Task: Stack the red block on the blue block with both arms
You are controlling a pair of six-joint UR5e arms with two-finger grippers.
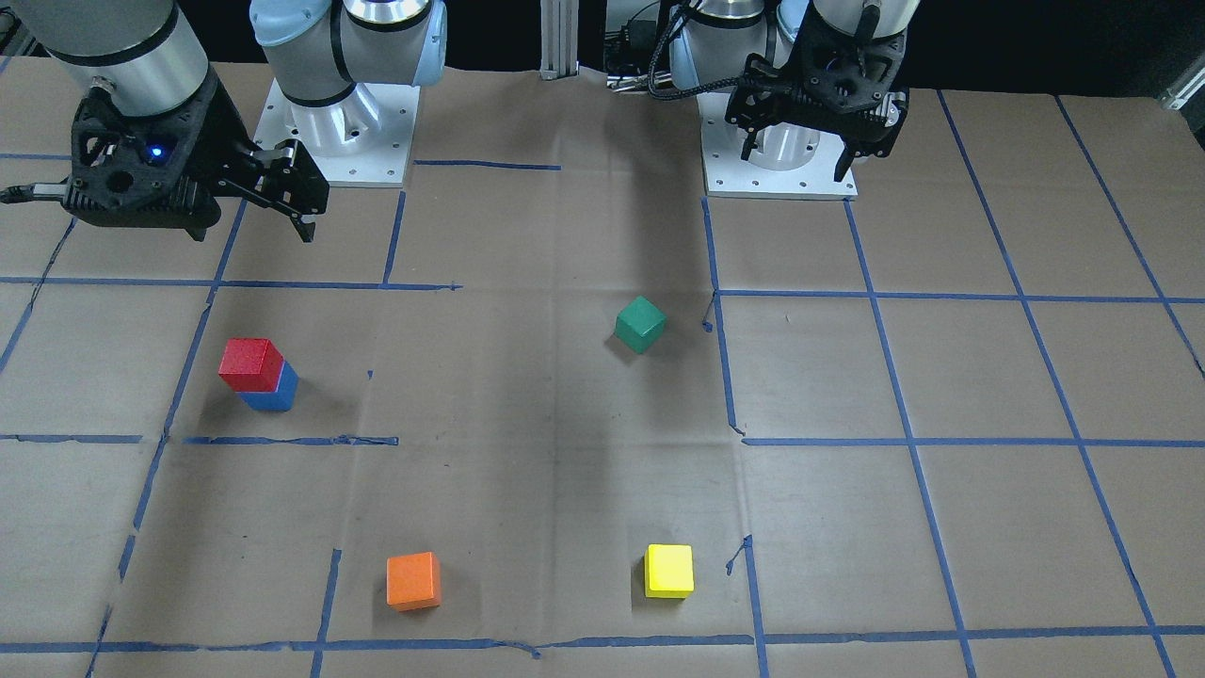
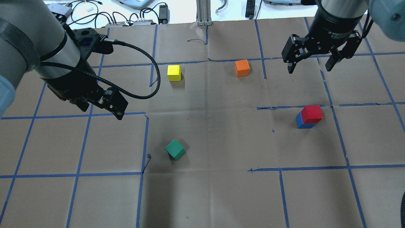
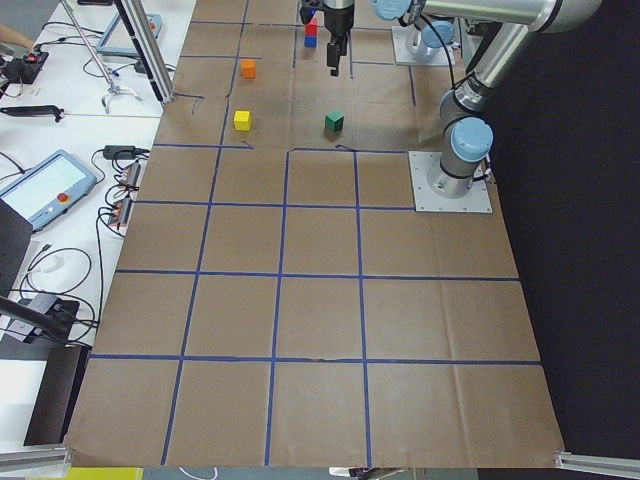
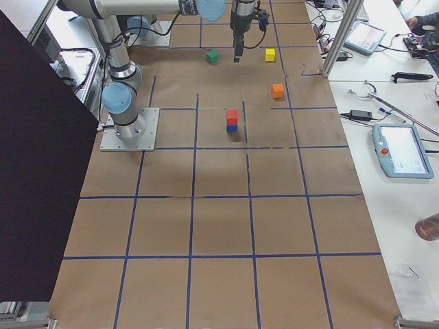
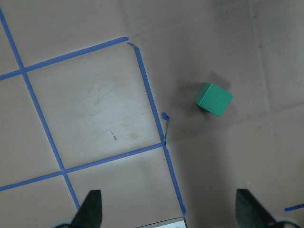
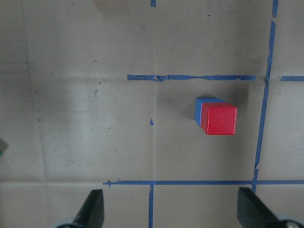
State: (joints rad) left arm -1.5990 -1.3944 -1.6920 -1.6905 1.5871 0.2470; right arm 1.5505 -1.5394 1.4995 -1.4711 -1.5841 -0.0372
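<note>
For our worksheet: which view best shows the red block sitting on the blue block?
Exterior front-facing: red block large, blue block visible beneath. Overhead exterior is similar; right wrist looks down, hiding most blue; side views show it tiny; left wrist misses it.

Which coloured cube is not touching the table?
The red block: it sits atop the blue block; the green cube, orange cube and yellow cube lie on the table.

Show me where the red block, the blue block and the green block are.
red block (image 2: 312, 113), overhead exterior view, on its top face.
blue block (image 1: 270, 399), exterior front-facing view, on the side face showing below the red one.
green block (image 5: 213, 99), left wrist-mounted view, on its middle.
</note>
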